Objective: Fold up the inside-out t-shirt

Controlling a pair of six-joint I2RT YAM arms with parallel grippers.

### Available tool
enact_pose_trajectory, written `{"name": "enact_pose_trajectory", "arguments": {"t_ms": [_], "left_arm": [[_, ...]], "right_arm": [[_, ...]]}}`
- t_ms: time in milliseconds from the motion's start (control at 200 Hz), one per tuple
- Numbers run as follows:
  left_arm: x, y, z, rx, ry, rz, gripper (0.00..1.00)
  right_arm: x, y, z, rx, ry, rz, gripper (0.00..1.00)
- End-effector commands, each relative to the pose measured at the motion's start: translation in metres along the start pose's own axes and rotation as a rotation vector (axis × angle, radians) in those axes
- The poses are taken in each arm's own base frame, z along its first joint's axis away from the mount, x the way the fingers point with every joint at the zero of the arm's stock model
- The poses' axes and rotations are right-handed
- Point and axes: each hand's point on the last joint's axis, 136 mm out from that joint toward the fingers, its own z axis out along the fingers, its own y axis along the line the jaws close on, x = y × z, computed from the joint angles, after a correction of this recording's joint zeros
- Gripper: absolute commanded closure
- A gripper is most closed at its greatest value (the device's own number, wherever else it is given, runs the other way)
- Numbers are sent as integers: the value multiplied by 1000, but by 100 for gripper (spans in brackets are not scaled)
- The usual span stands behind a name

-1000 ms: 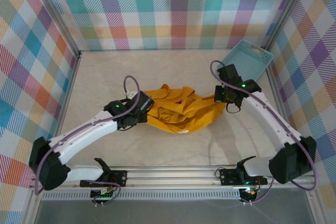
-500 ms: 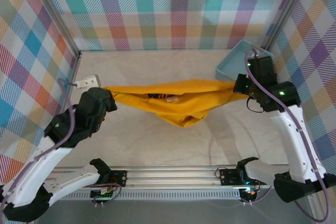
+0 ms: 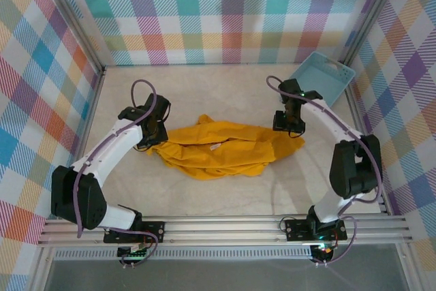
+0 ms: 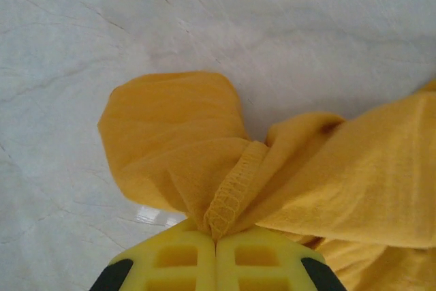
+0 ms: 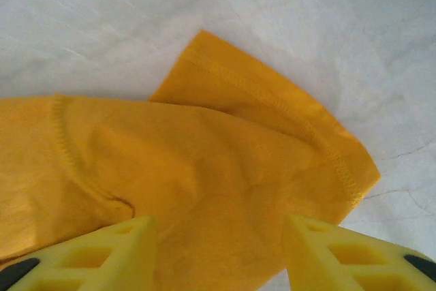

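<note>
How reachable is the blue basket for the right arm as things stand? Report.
Probably reachable. The right gripper is open over the right end of the t-shirt, holding nothing, and the blue basket sits close beyond it in the far right corner. Only bare table lies between them.

A robot lab test cell: checked backdrop walls, bare aluminium frame rail, pale tabletop boxed in

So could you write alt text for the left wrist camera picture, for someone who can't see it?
The left gripper, its yellow fingers pressed together, pinches a stitched hem of the mustard-orange t-shirt. The bunched cloth lies on a pale table.
</note>
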Motion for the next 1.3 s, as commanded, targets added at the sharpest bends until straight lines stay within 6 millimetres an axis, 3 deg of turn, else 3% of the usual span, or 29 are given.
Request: {"name": "enact_pose_trajectory", "arguments": {"t_ms": [0,210,320,505,585,675,730,800,870,950,1125,1295], "left_arm": [[-5,-8,-3,37,-3,15,100],[-4,-9,1,36,-2,14,100],[-5,-8,1,33,-5,13,100],[-6,-8,-4,46,-20,8,100],[-6,-6,-8,51,-31,4,100],[-10,-3,-17,60,-58,-9,100],[-14,-2,-26,74,-83,-17,100],[-22,0,-44,97,-132,-31,100],[-32,4,-70,134,-206,-48,100],[-45,10,-108,196,-308,-83,100],[-70,29,-220,399,-577,-171,100],[-72,43,-331,659,-792,-208,100]], "right_arm": [[2,16,-24,-118,-68,-28,45],[31,41,2,-258,36,-22,44],[27,39,18,-223,48,-14,44],[18,50,39,-246,77,-20,49],[16,52,48,-239,98,-22,57],[14,48,49,-212,96,-25,77],[11,44,40,-196,71,-26,88],[5,37,16,-178,8,-26,100],[-5,27,-18,-151,-87,-24,100],[-17,17,-70,-142,-222,-28,100],[-34,7,-212,-240,-579,-30,100],[-19,14,-344,-464,-860,-73,100]]}}
